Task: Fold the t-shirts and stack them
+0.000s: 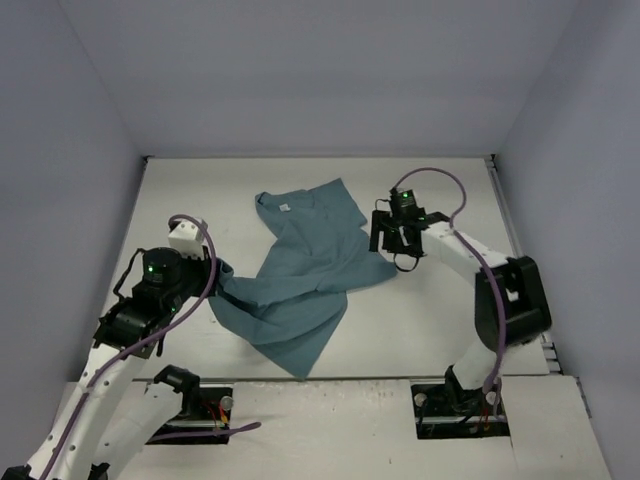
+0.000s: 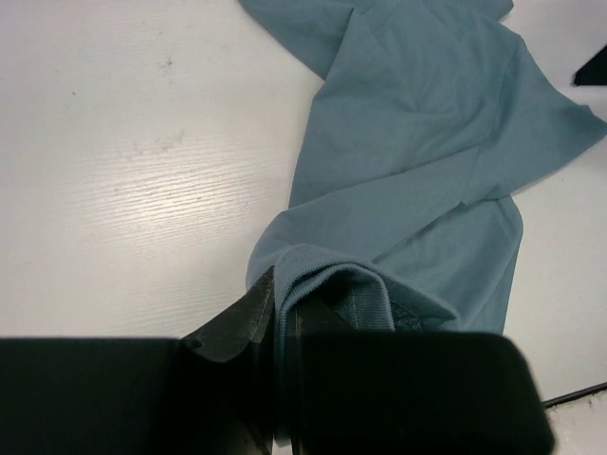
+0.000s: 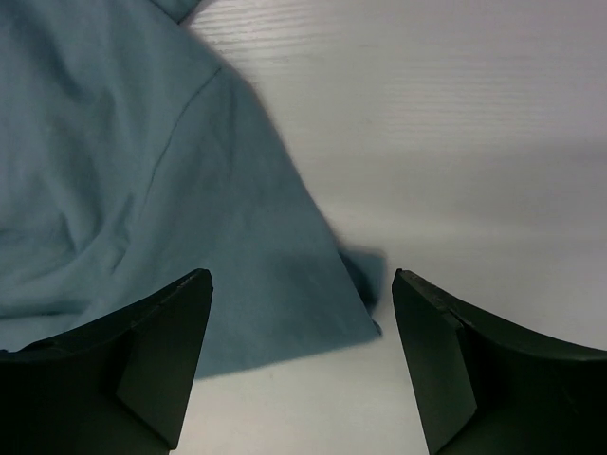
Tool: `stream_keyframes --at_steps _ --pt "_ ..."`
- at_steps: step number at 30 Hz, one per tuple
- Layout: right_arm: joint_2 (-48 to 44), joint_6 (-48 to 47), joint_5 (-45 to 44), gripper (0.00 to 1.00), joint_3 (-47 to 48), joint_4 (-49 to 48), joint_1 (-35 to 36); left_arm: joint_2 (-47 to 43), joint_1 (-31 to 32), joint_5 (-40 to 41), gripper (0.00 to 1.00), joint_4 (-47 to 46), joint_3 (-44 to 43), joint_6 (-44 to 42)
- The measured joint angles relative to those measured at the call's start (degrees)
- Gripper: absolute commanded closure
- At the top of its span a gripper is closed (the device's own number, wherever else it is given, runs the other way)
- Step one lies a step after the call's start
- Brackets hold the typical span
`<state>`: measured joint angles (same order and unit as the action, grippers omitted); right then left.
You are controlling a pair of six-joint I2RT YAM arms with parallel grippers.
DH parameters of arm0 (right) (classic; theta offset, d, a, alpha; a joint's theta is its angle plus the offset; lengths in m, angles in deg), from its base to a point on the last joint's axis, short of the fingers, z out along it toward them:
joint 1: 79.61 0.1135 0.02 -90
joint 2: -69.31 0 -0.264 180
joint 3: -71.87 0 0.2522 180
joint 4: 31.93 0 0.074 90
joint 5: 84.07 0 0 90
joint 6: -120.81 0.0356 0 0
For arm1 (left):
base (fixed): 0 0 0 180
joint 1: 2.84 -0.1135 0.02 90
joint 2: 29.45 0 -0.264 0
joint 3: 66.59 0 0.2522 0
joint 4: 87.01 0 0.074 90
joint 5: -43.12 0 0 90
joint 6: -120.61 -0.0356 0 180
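Note:
The teal-blue t-shirt (image 1: 300, 280) lies crumpled on the white table, collar and small white label toward the back. My left gripper (image 1: 215, 268) is at the shirt's left edge. In the left wrist view it (image 2: 280, 322) is shut on a folded ribbed edge of the t-shirt (image 2: 427, 142). My right gripper (image 1: 392, 245) hovers over the shirt's right corner. In the right wrist view it (image 3: 302, 280) is open, fingers wide apart, with the cloth's corner (image 3: 365, 294) on the table between them and touching neither. The t-shirt (image 3: 142, 190) fills the left of that view.
The white table (image 1: 440, 330) is boxed in by grey walls on the left, back and right. A purple cable (image 1: 440, 180) loops above the right arm, and another runs along the left arm (image 1: 195, 300). A dark cable (image 2: 579, 393) lies near the left wrist.

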<state>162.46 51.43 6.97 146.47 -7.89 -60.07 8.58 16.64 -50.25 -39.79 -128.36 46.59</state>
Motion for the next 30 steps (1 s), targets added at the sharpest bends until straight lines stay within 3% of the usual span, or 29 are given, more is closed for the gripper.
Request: stream_keyframes --at_steps 4,8,23,27,30 --pt "11.4 -0.3 -0.8 0.28 5.8 -1.8 2.9 -2.1 0.0 2.3 1.00 1.2 0.0 1.4" --pt "15.0 -0.4 -1.4 0.28 7.0 -3.2 3.6 -3.5 0.0 3.7 1.00 2.4 0.0 2.6" --pt "0.1 2.9 -6.2 0.29 -8.2 -3.5 2.9 -2.5 0.0 4.5 1.00 4.1 -0.4 3.7" --pt "0.2 3.1 -5.3 0.45 -9.1 -3.6 2.9 -1.0 0.0 4.4 1.00 4.1 -0.7 3.6" --pt "0.8 3.1 -4.7 0.79 -9.2 -4.0 2.7 -0.6 0.0 4.4 1.00 4.1 -0.8 3.4"
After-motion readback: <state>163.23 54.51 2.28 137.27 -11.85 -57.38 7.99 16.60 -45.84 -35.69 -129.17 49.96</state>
